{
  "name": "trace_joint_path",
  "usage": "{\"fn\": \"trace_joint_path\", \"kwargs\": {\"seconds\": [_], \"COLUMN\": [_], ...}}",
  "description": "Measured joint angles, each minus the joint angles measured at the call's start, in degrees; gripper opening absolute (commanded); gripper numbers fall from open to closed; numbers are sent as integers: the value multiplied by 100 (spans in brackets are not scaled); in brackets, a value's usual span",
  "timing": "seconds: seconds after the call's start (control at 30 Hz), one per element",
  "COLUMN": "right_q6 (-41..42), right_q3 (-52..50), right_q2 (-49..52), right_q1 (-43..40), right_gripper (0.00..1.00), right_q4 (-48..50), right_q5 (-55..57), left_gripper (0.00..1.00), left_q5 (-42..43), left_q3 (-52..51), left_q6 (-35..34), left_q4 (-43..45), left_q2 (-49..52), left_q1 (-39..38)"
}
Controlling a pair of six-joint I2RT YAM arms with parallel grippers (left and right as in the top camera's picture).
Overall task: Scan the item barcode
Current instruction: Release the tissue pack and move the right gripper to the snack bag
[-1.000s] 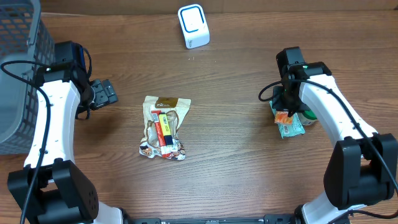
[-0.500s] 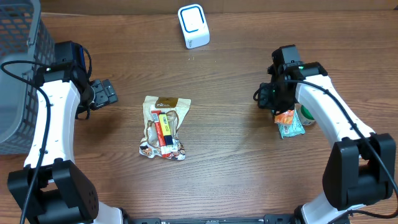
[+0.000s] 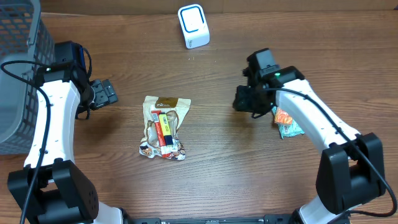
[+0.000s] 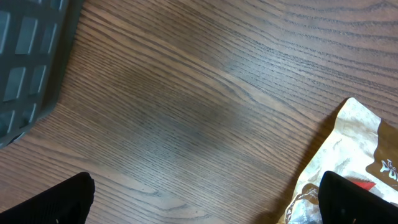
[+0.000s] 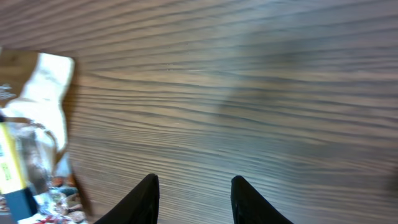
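A white barcode scanner (image 3: 193, 26) stands at the table's far edge. In the middle lies a tan and white snack bag (image 3: 163, 127) with a yellow and a red pack on top; its edge also shows in the left wrist view (image 4: 364, 155) and the right wrist view (image 5: 31, 137). A small green and orange packet (image 3: 288, 122) lies flat at the right. My right gripper (image 3: 239, 99) (image 5: 194, 196) hovers left of that packet, open, with bare wood between its fingers (image 5: 146, 199). Left of the bag, my left gripper (image 3: 109, 93) (image 4: 205, 205) stands wide open and holds nothing.
A grey mesh basket (image 3: 15, 68) fills the far left corner, and its wall shows in the left wrist view (image 4: 28, 56). Bare wood lies between the bag and the right gripper.
My right arm has swung left, away from the green and orange packet, which stays on the table. Its jaws have widened a little. The left arm has not moved.
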Motion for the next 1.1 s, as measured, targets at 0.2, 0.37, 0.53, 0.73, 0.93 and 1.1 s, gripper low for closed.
{"fn": "trace_joint_path", "kwargs": {"seconds": [0.2, 0.37, 0.53, 0.73, 0.93, 1.1], "right_q6": [372, 507, 553, 575, 592, 597], "right_q3": [0, -4, -4, -4, -4, -4], "right_q2": [0, 0, 0, 0, 0, 0], "right_q1": [529, 931, 1169, 1340, 1464, 1484], "right_gripper": [38, 38, 38, 38, 38, 38], "right_q4": [533, 872, 1147, 1403, 1421, 1513], "right_q5": [-13, -31, -37, 20, 297, 393], "left_gripper": [100, 100, 100, 100, 100, 100], "left_q5": [0, 0, 0, 0, 0, 0], "left_q3": [0, 0, 0, 0, 0, 0], "left_q6": [0, 0, 0, 0, 0, 0], "left_q4": [0, 0, 2, 0, 0, 0], "left_q2": [0, 0, 0, 0, 0, 0], "left_q1": [0, 0, 0, 0, 0, 0]}}
